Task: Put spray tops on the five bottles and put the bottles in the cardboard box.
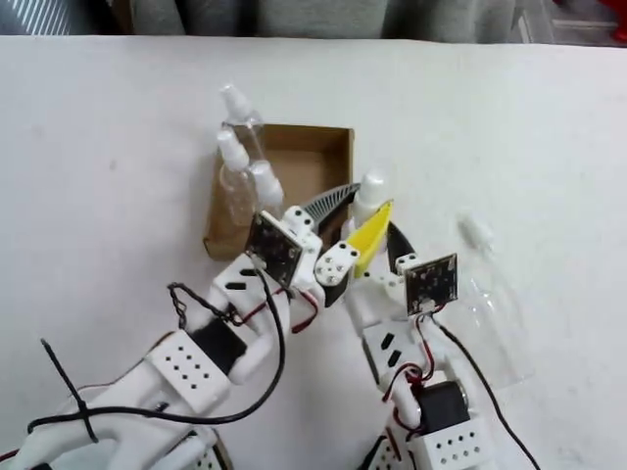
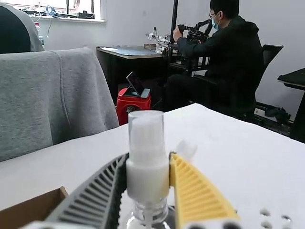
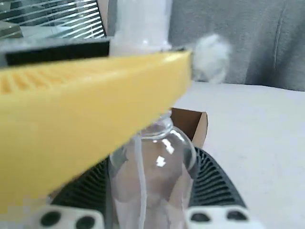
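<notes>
Just right of the cardboard box (image 1: 313, 162), at mid-frame, a spray top (image 2: 146, 138) is pinched by the left gripper (image 2: 147, 158) onto a clear bottle (image 3: 153, 164) clasped by the right gripper (image 3: 152, 193); seating is judged under way, and a firm twist is called for next.

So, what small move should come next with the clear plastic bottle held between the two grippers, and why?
Probably the left gripper should turn the white spray top tighter: it clamps the top, which sits on the clear plastic bottle that the right gripper holds upright beside the cardboard box.
</notes>
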Controlling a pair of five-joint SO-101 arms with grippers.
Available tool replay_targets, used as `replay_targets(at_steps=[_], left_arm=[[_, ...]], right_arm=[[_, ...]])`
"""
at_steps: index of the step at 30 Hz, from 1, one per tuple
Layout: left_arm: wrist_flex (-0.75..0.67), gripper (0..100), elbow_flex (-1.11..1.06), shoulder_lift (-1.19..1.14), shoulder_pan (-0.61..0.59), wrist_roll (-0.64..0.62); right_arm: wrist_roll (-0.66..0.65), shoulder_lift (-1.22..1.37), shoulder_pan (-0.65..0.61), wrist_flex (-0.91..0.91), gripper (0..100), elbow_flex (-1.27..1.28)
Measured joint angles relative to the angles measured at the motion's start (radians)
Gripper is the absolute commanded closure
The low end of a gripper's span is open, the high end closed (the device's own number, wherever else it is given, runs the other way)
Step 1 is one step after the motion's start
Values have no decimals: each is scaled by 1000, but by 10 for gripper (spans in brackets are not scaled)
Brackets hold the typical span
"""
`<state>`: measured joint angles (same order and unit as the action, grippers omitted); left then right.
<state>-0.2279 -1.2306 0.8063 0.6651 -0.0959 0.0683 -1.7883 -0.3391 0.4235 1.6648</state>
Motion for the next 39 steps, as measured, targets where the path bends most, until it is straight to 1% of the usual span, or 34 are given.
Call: replay_targets(at_steps=[11,13,15,18,20,22,26,33,39], left_arm=[[0,979,-17,5,11,2],[0,963,-17,5,11,2],[0,899,-17,5,11,2],[0,757,-17,5,11,2],[0,680,-17,5,11,-2],[12,641,-18,8,14,2],[61,642,-18,11,11,-3],[61,638,-18,11,6,2],[63,640,-18,11,-34,2]], right_arm=[[29,2,0,-2,982,0],[29,2,0,-2,982,0],[29,2,2,-2,982,0],[29,2,3,-2,982,0],[32,2,14,-2,982,0],[34,2,34,-2,982,0],[35,2,41,-8,982,0],[35,0,41,-8,982,0],[35,0,40,-8,982,0]])
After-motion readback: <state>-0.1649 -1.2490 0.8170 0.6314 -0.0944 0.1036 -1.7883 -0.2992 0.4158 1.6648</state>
